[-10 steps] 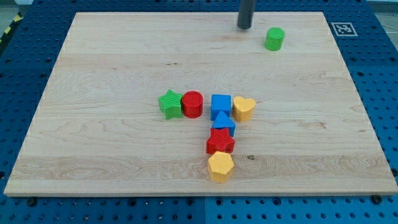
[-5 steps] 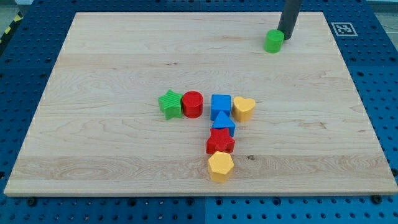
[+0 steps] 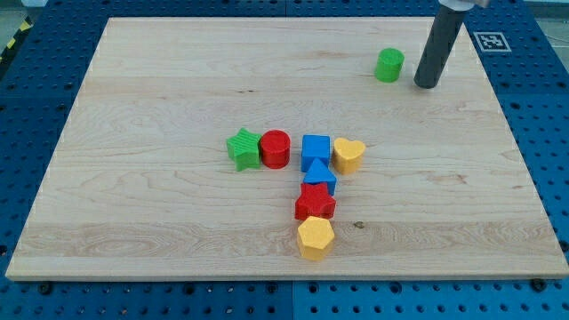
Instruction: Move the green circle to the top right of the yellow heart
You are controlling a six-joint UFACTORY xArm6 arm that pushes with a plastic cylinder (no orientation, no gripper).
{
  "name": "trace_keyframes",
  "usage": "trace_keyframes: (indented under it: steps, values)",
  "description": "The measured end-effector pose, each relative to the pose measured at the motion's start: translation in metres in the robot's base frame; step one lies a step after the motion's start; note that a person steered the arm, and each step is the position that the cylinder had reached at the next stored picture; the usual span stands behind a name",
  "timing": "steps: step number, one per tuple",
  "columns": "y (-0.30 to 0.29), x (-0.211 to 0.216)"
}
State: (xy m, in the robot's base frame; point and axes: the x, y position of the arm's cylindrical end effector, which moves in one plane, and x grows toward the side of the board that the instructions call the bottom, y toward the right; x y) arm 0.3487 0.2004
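My tip [image 3: 426, 85] rested on the desk [image 3: 160, 107] near the view's top right, a bare rod holding nothing. The green circle [image 3: 388, 66] stood just beside it, toward the view's left, not touching. The yellow heart [image 3: 348, 155] sat well below, touching the blue cube [image 3: 316, 149], in the cluster at mid-desk.

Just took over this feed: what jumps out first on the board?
The tight cluster near the board's middle: green star, red cylinder, blue cube and yellow heart in a row, more blocks trailing below. The green circle sits alone toward the view's top right, my tip just to its right, apart.
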Motion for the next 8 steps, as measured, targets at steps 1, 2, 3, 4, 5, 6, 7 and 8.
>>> trace_keyframes:
  steps: [1,2,3,4,5,6,7,8]
  values:
    - [0.0,0.001]
    - [0.001,0.002]
    - [0.006,0.005]
    - [0.006,-0.003]
    - [0.004,-0.055]
    - [-0.023,-0.095]
    - [-0.036,-0.081]
    - [-0.036,-0.066]
